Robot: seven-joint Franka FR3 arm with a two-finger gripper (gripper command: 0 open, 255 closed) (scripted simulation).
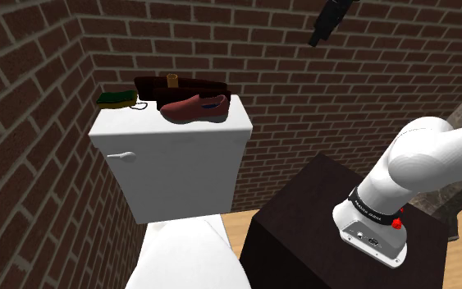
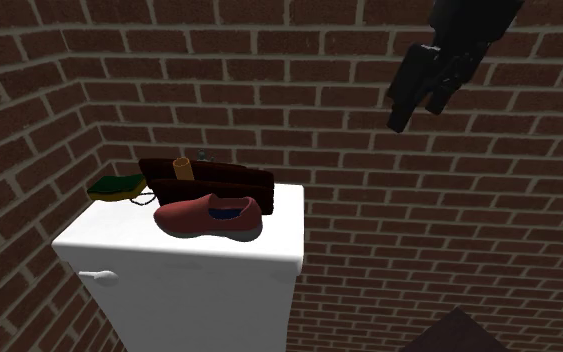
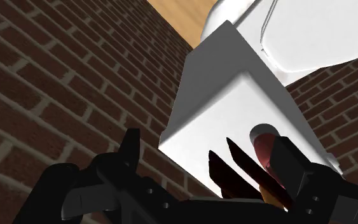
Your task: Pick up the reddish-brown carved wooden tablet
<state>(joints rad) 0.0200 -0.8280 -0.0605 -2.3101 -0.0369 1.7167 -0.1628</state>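
Tablet: The dark reddish-brown tablet (image 2: 231, 180) sits at the back of the lid of the white toilet tank (image 2: 184, 270), close to the brick wall.
Tablet's long way: It runs side to side along the tank's back edge. One end points to the tank's sponge end, the other to the far end of the lid.
Peg: A small tan peg (image 2: 181, 166) stands up by the tablet's sponge end.
Shoe: A red shoe (image 2: 209, 217) lies on the tank just in front of the tablet, running the same way. It looks to be touching it.
Sponge: A green and yellow sponge (image 2: 116, 186) lies at one end of the tank lid.
Pincer: The black gripper (image 2: 414, 108) hangs high above the tank, out past the end away from the sponge. Its fingers are wide apart and hold nothing.
What could go wrong: I think the shoe is the trouble. It blocks the front, so a finger coming down could shove it off the tank. The wall is close behind, so the other finger could bump it. The pincer should pinch the tablet's thin way, not its long way.
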